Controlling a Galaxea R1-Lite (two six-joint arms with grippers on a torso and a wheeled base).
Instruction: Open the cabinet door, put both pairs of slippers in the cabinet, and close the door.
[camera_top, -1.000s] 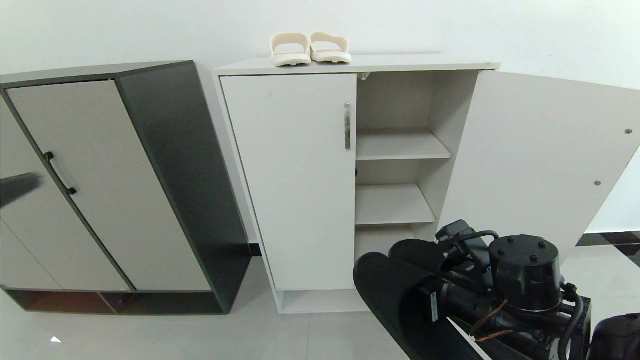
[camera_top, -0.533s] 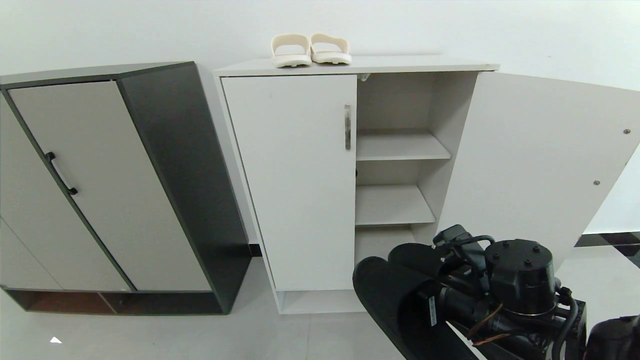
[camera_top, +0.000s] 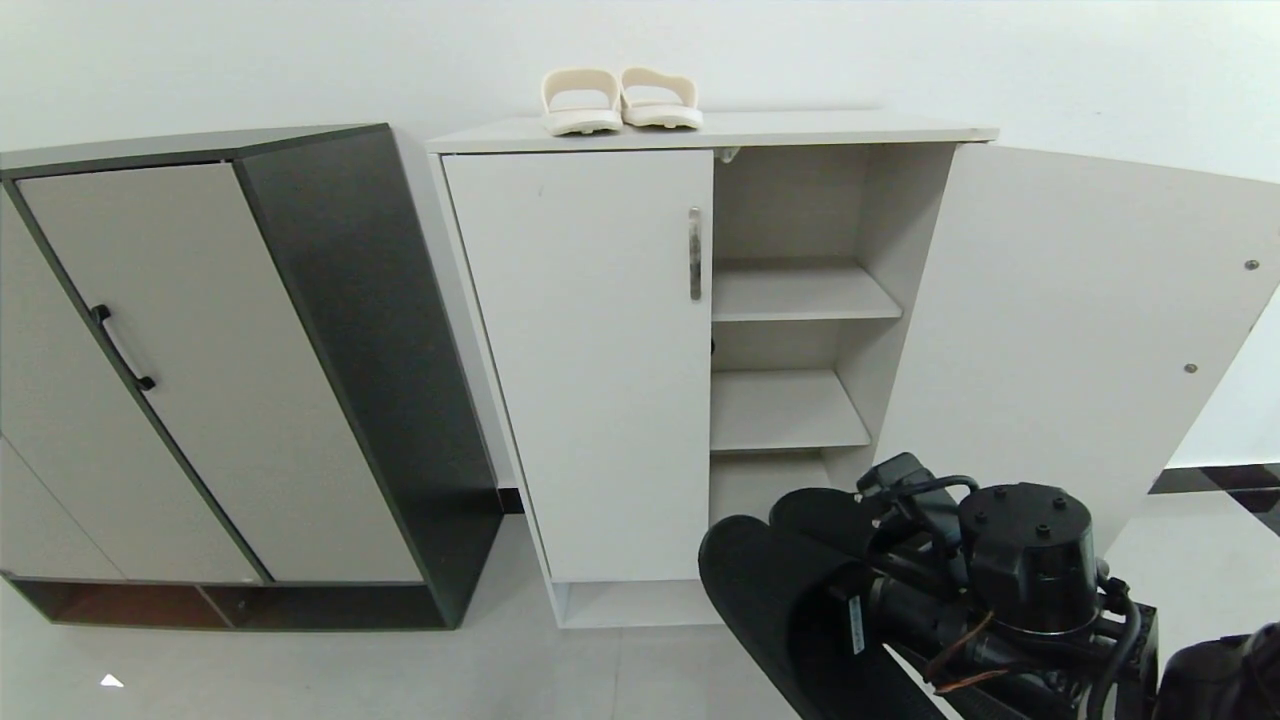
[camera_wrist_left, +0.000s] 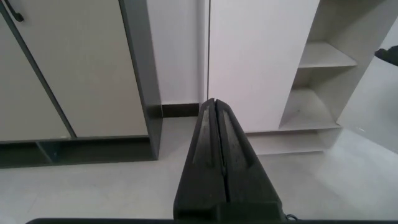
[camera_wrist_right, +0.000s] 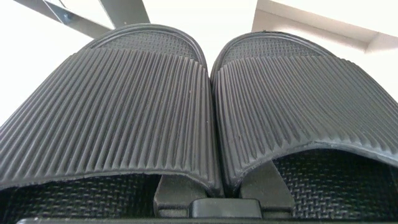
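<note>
Right now your right claw (camera_wrist_right: 219, 186) is clamped on the pair of black ribbed rubber slippers (camera_top: 790, 590), one finger tucked under each strap, the two slippers pressed side by side. You hold them low, in front of the open half of the tall white wooden cabinet (camera_top: 590, 620) and near its bottom compartment, toes pointing toward it. They are not inside.

The second pair, cream open-toed rubber slippers (camera_top: 620, 98), sits side by side on the cabinet's top board, above the shut left door (camera_top: 590, 360). That door carries a slim vertical metal handle (camera_top: 694, 253). The white right-hand door (camera_top: 1060, 320) is swung wide open, and you can see two white shelf boards inside, an upper one (camera_top: 800, 292) and a lower one (camera_top: 785, 410), both bare.

Your left claw (camera_wrist_left: 215, 106) has its fingers pressed together with nothing between them. It hangs above the floor, aimed at the gap between the two cabinets.

Just beside the white cabinet, on your left, stands a dark grey cabinet with pale grey doors (camera_top: 370, 350) and a black bar handle (camera_top: 120, 347).

Both cabinets stand on a glossy pale grey tiled floor (camera_top: 400, 670) against a plain white wall (camera_top: 300, 60). A black skirting strip (camera_top: 1215, 478) runs along the wall on your right.

By count: two pairs of slippers, four in all; two cabinets; two shelf boards.
</note>
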